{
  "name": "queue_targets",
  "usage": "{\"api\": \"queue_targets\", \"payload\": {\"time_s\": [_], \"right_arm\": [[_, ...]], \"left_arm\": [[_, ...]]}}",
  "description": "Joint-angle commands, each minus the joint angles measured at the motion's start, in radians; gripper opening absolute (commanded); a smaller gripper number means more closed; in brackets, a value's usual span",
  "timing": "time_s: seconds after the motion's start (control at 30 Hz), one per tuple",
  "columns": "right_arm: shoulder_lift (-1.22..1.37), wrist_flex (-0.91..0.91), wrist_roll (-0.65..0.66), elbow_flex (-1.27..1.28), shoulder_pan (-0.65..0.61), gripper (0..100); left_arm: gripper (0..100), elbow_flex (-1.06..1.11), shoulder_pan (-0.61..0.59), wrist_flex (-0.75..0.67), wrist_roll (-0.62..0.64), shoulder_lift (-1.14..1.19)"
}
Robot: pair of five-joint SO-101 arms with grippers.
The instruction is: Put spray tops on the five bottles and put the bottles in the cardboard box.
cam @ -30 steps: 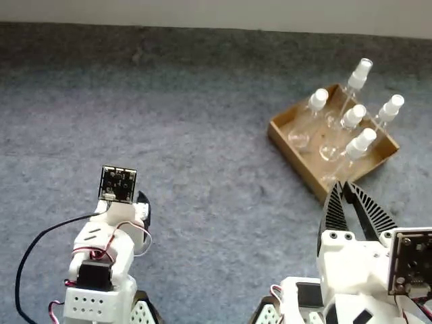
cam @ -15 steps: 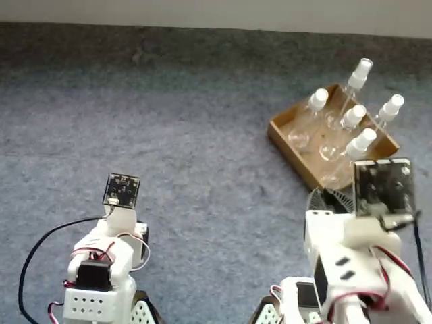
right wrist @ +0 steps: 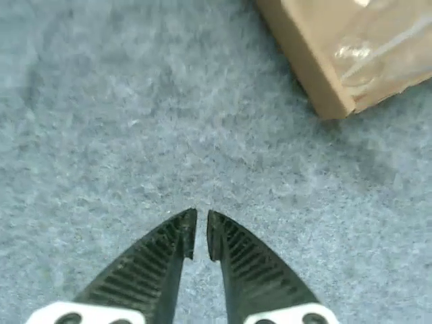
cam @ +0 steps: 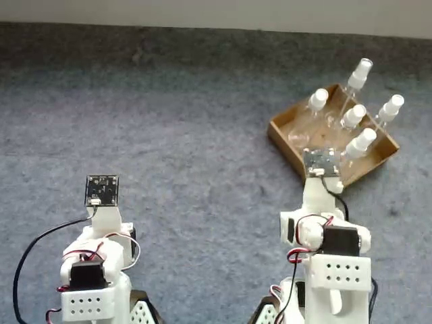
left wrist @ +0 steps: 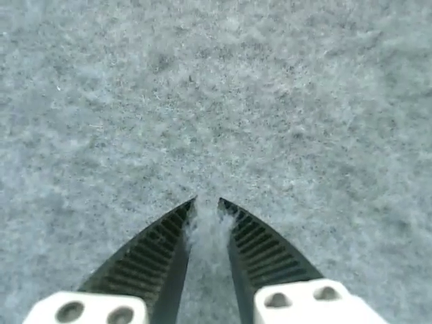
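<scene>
The cardboard box (cam: pixel 284 138) stands at the right of the grey carpet, with several clear bottles upright inside it, each with a white spray top (cam: pixel 354 115). In the right wrist view a corner of the box (right wrist: pixel 317 74) and a clear bottle (right wrist: pixel 385 40) lie just beyond my right gripper (right wrist: pixel 202 212), which is shut and empty over the carpet. My left gripper (left wrist: pixel 206 201) is shut on nothing too, low over bare carpet. Both arms sit folded back at the near edge, the left arm (cam: pixel 101 202) and the right arm (cam: pixel 324 202).
Grey carpet (cam: pixel 189 121) covers the whole table. The right arm's wrist camera (cam: pixel 321 162) sits just in front of the box's near wall. A pale strip (cam: pixel 216 10) runs along the far edge.
The right arm dropped from a raised pose near the box and folded back toward its base. The left arm drew back slightly toward the near edge. The box and bottles stayed put.
</scene>
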Motion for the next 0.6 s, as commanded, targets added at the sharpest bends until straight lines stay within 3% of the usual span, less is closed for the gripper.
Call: {"api": "queue_targets", "payload": {"time_s": [0.0,0.23,0.57], "right_arm": [[-0.087,0.031,-0.092,-0.088,-0.001,0.5],[-0.352,0.107,-0.098,-0.335,0.001,0.5],[-0.693,0.122,-0.098,-0.340,0.001,0.5]], "left_arm": [[1,0.021,-0.013,0.006,-0.006,-0.013],[1,0.021,-0.013,0.006,-0.006,-0.013],[1,0.021,-0.015,0.006,-0.006,-0.013]]}}
